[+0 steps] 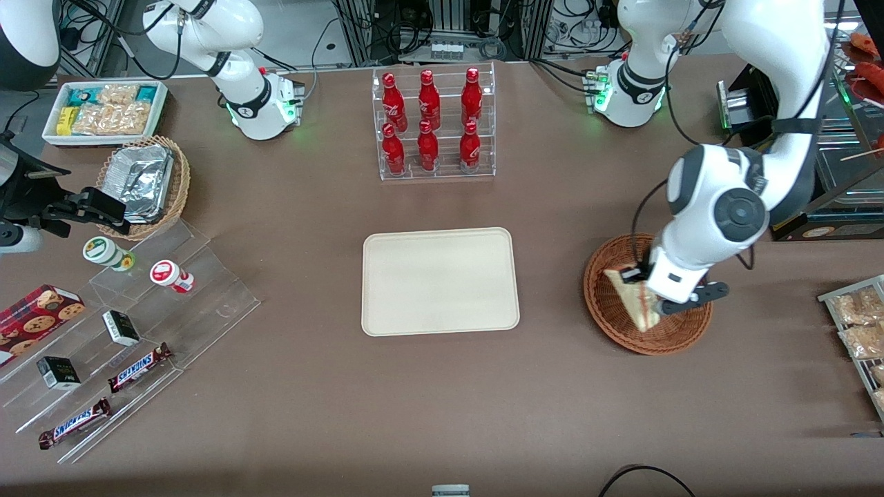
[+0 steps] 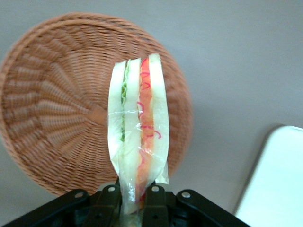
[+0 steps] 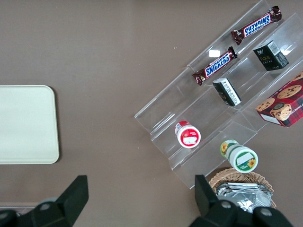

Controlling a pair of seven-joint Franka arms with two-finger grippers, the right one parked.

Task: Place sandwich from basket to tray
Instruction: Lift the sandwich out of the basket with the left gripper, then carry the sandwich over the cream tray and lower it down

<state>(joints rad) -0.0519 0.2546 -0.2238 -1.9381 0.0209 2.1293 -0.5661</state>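
While my gripper [image 2: 134, 201] pinches the wrapped sandwich [image 2: 137, 127] by one end over the basket [image 1: 673, 335], I see its long axis pointing away from the fingers, filling edge toward the wrist camera. The tray [image 1: 440, 281] sits nearby. Snickers bars [image 1: 139, 366] read clearly.

Tray edge and snack shelves on the brown table

The tray [image 3: 26, 124] lies flat. Well apart from it, a clear stepped shelf [image 3: 189, 113] carries two Snickers bars [image 3: 214, 65], two dark boxes [image 3: 227, 91], a cookie box [image 3: 283, 105], a red-lidded cup [image 3: 188, 134] and a green-lidded cup [image 3: 239, 156]; a foil-filled basket [image 3: 242, 186] sits just beside it.
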